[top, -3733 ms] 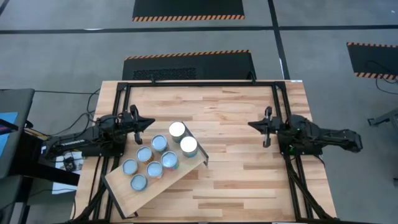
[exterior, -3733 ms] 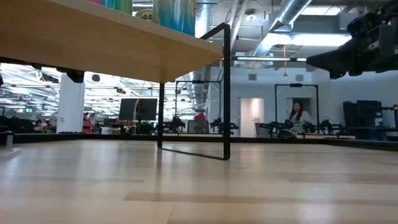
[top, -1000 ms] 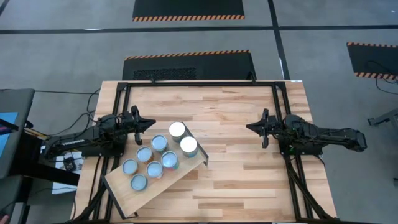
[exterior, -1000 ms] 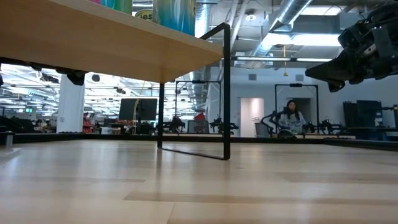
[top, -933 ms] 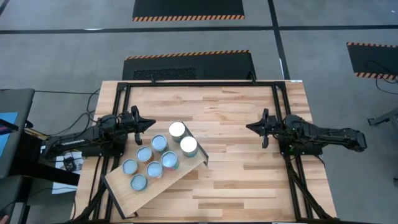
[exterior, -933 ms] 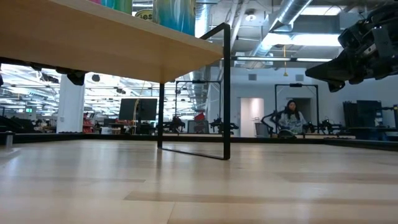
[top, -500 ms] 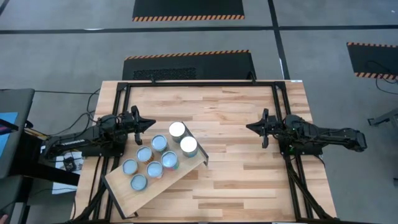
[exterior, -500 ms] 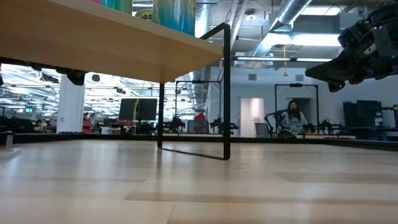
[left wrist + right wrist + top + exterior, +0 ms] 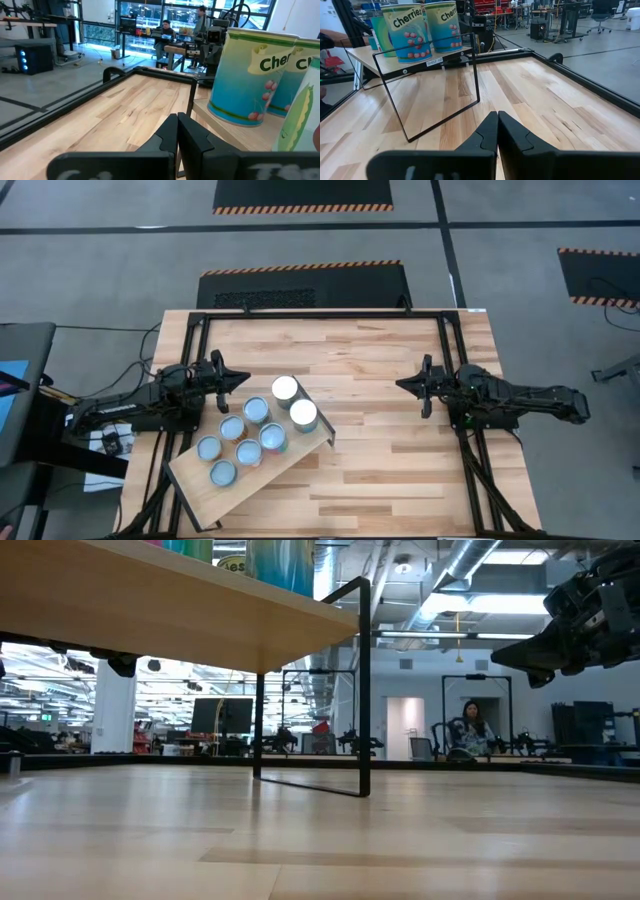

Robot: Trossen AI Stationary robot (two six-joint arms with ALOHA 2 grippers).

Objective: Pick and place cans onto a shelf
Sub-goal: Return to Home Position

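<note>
Several cans with pale round tops stand on the light-wood shelf [image 9: 190,480], which lies slantwise at the table's left front on a thin black wire leg [image 9: 364,690]. Two larger white-topped cans [image 9: 285,388] [image 9: 303,414] labelled "Cherries" [image 9: 410,32] stand at its right end. My left gripper [image 9: 243,378] is shut and empty just beyond the shelf's far left side. My right gripper [image 9: 402,383] is shut and empty above the table's right half.
The black-framed wooden tabletop [image 9: 380,440] is bare between shelf and right arm. A person sits in the room beyond the table [image 9: 470,730]; others show in the left wrist view [image 9: 165,27].
</note>
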